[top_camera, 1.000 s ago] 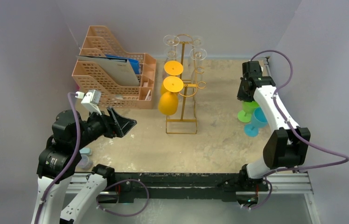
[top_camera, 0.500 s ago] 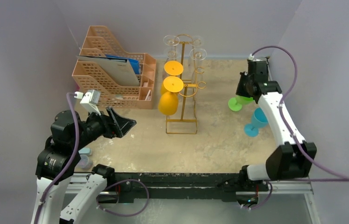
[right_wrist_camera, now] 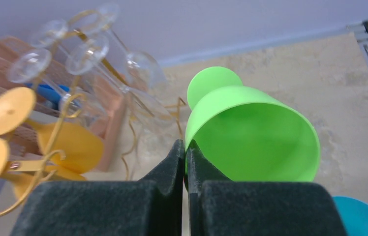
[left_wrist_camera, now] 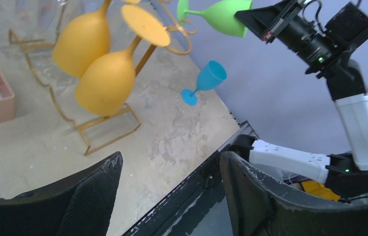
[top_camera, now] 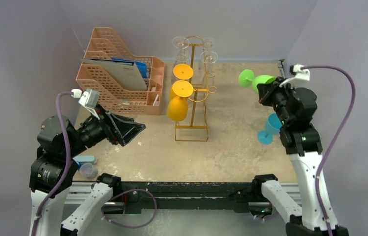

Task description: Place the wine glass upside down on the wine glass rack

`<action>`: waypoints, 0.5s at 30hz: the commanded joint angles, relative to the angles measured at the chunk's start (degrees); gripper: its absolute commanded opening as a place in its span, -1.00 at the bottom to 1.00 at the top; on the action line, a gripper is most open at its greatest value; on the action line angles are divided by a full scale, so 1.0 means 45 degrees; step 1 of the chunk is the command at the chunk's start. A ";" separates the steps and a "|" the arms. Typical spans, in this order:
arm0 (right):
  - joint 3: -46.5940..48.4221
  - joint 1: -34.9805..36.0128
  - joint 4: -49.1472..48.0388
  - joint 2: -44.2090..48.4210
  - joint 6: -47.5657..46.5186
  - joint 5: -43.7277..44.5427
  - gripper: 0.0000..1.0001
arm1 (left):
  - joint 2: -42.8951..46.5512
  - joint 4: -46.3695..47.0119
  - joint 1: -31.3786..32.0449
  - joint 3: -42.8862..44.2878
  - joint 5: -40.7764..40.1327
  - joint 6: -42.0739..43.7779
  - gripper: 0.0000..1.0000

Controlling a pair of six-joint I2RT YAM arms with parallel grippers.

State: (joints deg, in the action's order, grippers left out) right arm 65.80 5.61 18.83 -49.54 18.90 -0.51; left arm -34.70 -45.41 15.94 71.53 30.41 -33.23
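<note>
Up comes the green wine glass (top_camera: 254,79) — on the table a second ago, now in the air to the right of the wine glass rack (top_camera: 194,98), tipped on its side with its foot toward the rack. The right gripper (right_wrist_camera: 186,147) is pinching its rim, jaws pressed tight. A blue glass (top_camera: 269,127) sits on the table, also right of the rack. The left gripper (top_camera: 130,129) hangs left of the rack — jaws spread wide.

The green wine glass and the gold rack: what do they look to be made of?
The green wine glass is probably plastic: opaque, one even colour, a matt to satin surface with soft, dull highlights and a thin rim. The gold rack looks like bent metal wire with a shiny gold finish: thin rods and looped hooks that glint. Whether it is plated or painted cannot be told.
</note>
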 commanded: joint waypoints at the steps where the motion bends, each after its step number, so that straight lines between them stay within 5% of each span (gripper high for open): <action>1: -0.0549 0.0024 -0.1740 0.1514 0.1384 -0.0675 -1.00 | -0.1148 0.2024 0.0031 0.1196 0.1872 -0.0081 0.40; 15: -0.2400 0.0024 -0.5199 0.4729 0.5704 -0.3612 -1.00 | -0.4284 0.6862 0.0050 0.2637 0.2583 -0.2165 0.38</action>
State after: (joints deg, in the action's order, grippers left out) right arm 56.21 5.61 6.26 -29.58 35.99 -10.28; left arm -51.24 -25.06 15.94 81.52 40.73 -38.63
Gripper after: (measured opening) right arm 0.008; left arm 0.694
